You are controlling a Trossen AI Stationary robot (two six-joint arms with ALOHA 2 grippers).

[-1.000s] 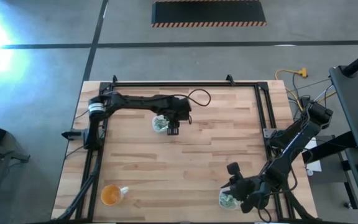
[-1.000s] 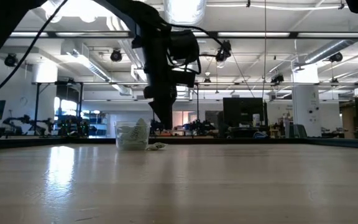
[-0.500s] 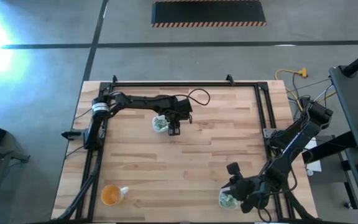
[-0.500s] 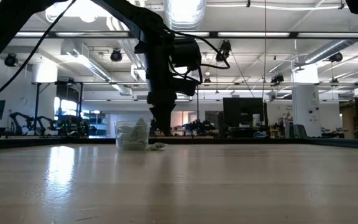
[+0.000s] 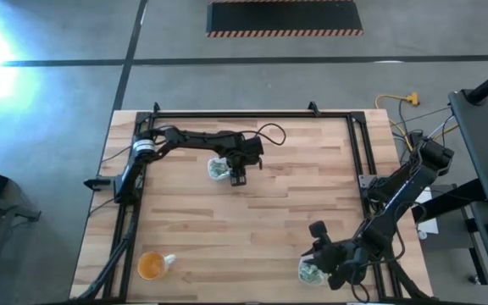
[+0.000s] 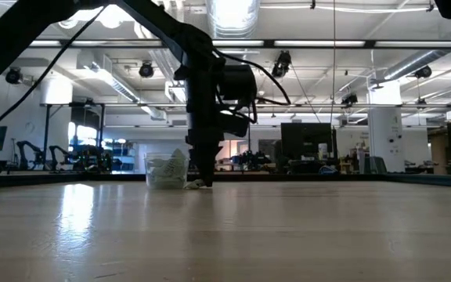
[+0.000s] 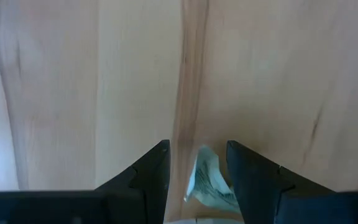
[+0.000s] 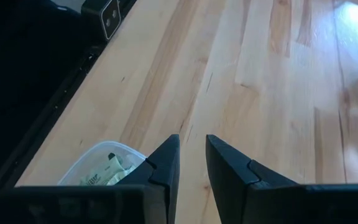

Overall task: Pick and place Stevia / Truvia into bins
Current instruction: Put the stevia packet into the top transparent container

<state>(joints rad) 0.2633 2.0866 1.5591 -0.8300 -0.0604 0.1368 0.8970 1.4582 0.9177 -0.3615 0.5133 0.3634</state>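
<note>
On the light wooden table (image 5: 252, 220), toward its far side, the left gripper (image 5: 237, 177) points down just beside a small clear squarish plastic cup (image 5: 218, 169) that holds pale green and white paper packets. Its two dark fingers (image 7: 157, 168) stand apart, straddling one loose pale green packet (image 7: 207, 183) that lies on the wood; the fingers do not press it. In the low view, the gripper tips (image 6: 204, 182) sit at table level next to that cup (image 6: 165, 169).

At the near right corner, the right gripper (image 5: 327, 263) waits beside a second clear plastic cup (image 5: 309, 272) with packets (image 8: 104, 174) inside. Its fingers (image 8: 163, 165) stand slightly apart, holding nothing.

An orange-tinted round cup (image 5: 151, 265) stands near the front left edge.
</note>
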